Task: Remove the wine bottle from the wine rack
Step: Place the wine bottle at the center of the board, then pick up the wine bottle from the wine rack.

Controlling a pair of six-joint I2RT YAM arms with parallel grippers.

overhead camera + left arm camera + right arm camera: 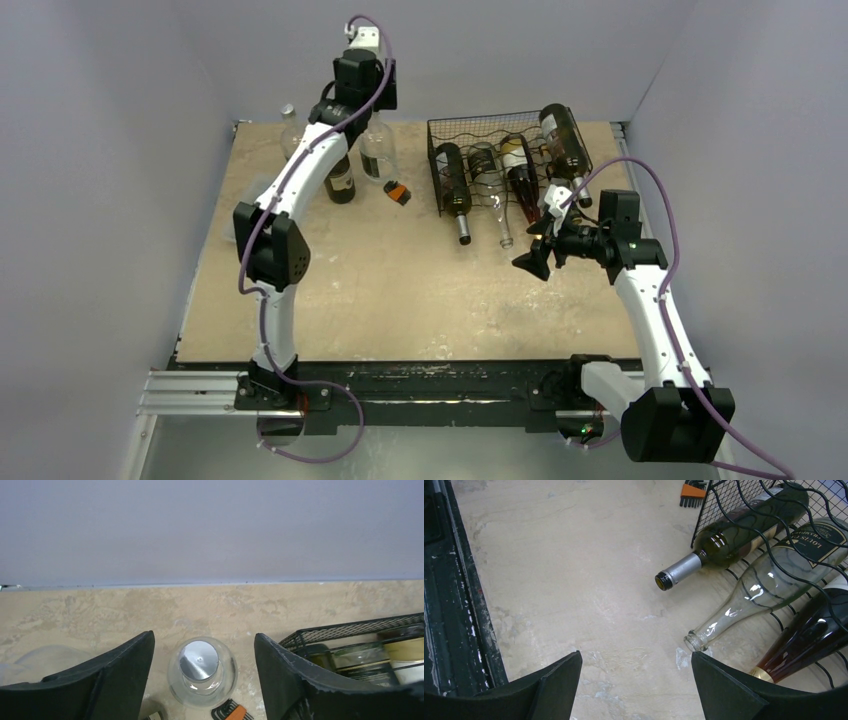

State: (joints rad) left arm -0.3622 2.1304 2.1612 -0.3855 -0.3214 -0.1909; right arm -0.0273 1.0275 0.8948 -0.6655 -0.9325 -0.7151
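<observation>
The black wire wine rack [505,128] stands at the back right of the table. A dark green bottle [452,180], a clear bottle [491,170] and a red wine bottle [520,172] lie in it, necks toward the front. A dark brown bottle [564,140] lies on top. My right gripper [540,240] is open and empty, just in front of the necks. In the right wrist view [635,653] the clear bottle's mouth [696,641] is beside my right fingertip [704,667]. My left gripper [368,105] is open above an upright clear capped bottle [201,667].
A dark upright bottle [341,182] and another clear bottle [290,122] stand at the back left. An orange and black hex key set [399,192] lies left of the rack. The black rail [454,605] runs along the table's front edge. Grey walls close in the table.
</observation>
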